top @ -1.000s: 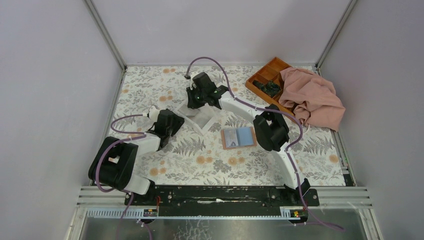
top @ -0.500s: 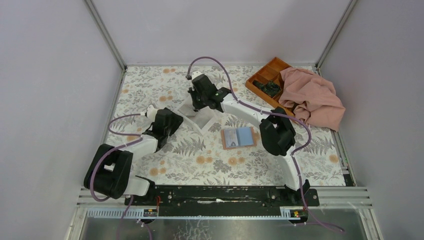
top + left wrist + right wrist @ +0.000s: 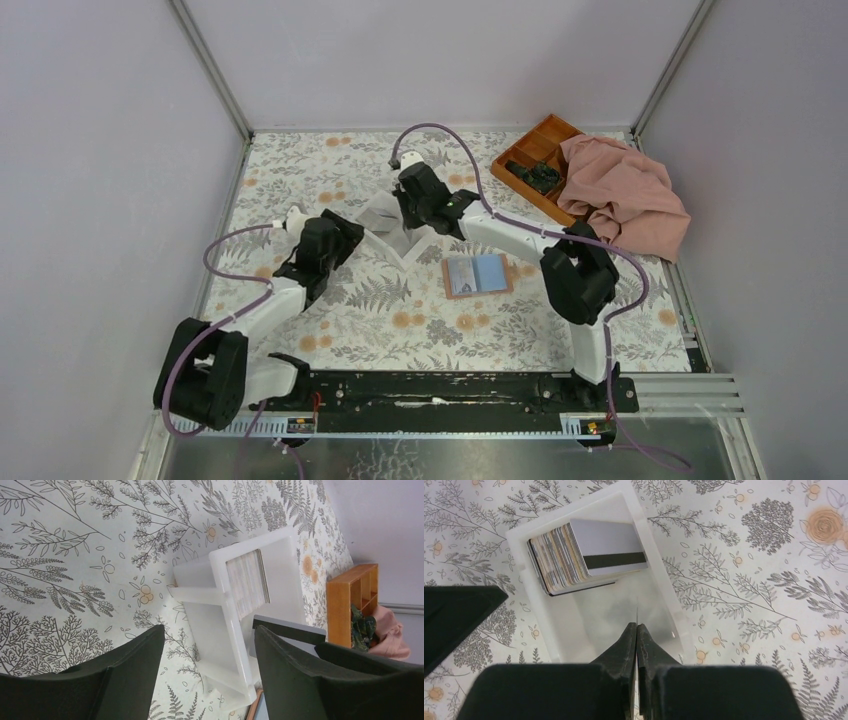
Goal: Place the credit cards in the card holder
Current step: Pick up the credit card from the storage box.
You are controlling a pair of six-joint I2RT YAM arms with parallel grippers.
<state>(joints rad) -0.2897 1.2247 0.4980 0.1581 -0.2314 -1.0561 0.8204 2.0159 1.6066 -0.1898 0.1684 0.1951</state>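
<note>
A white box (image 3: pixel 589 615) holds a stack of credit cards (image 3: pixel 574 560); its top card is grey with a black stripe. My right gripper (image 3: pixel 636 626) is shut on one thin card (image 3: pixel 637 611), seen edge-on, held above the box. In the left wrist view this card (image 3: pixel 287 628) shows grey with a black stripe. The tan card holder (image 3: pixel 477 275) lies open on the table right of the box (image 3: pixel 402 238), with blue cards in it. My left gripper (image 3: pixel 209 629) is open and empty, just left of the box (image 3: pixel 235 605). In the top view the right gripper (image 3: pixel 400 208) is over the box and the left gripper (image 3: pixel 345 236) is beside it.
An orange compartment tray (image 3: pixel 535 165) stands at the back right, partly under a pink cloth (image 3: pixel 625 195). The tray also shows in the left wrist view (image 3: pixel 350 600). The left finger (image 3: pixel 454 615) shows at the left of the right wrist view.
My right gripper has shifted right and toward the wallet side with a card pinched in it. My left arm has risen, staying beside the box.
</note>
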